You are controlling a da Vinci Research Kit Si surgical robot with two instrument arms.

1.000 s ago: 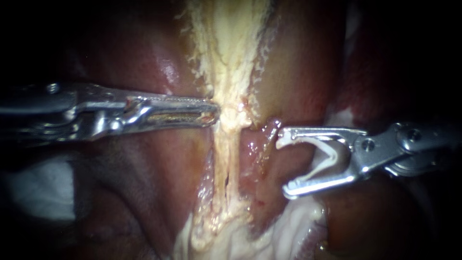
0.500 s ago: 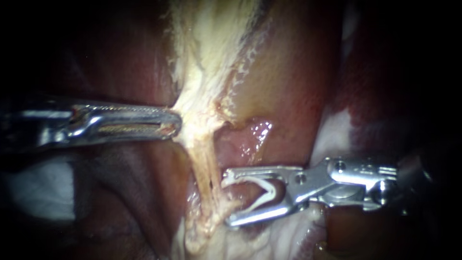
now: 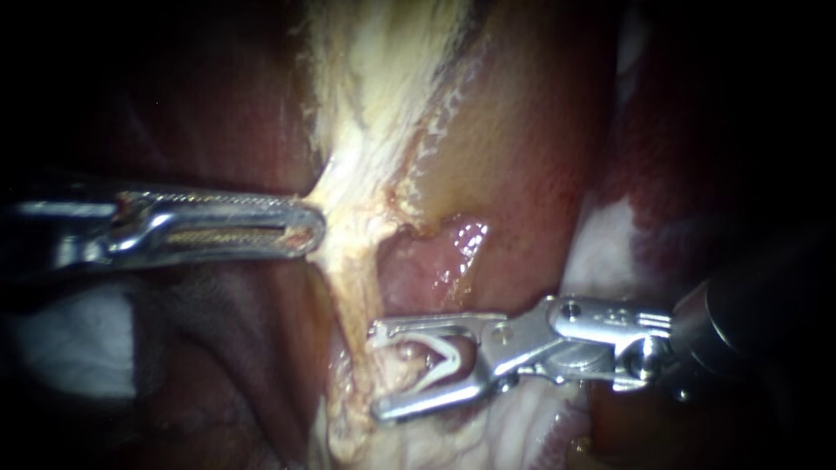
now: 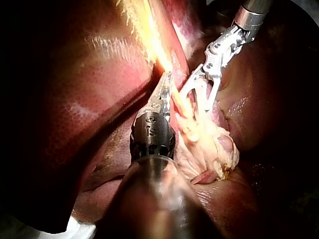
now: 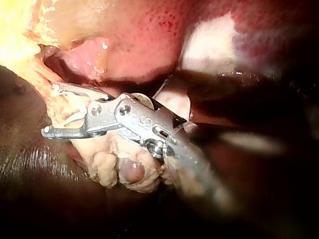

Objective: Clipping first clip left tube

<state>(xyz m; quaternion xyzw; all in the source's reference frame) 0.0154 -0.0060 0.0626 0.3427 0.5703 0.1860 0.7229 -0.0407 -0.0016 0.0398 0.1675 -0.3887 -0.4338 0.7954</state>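
Left instrument (image 3: pixel 306 228): jaws together, clamped on the edge of the pale tissue band (image 3: pixel 374 104), which was drawn taut toward it. Below the grasp the band narrowed to a pale tube (image 3: pixel 353 292). Right instrument (image 3: pixel 376 370): jaws apart, a white clip (image 3: pixel 440 352) seated between them, tips reaching the tube with pale tissue in the gap; the clip was not closed. Glistening red-brown liver (image 3: pixel 531 157) lay all around. A white patch (image 3: pixel 61 339) showed under the left shaft, kind unclear.
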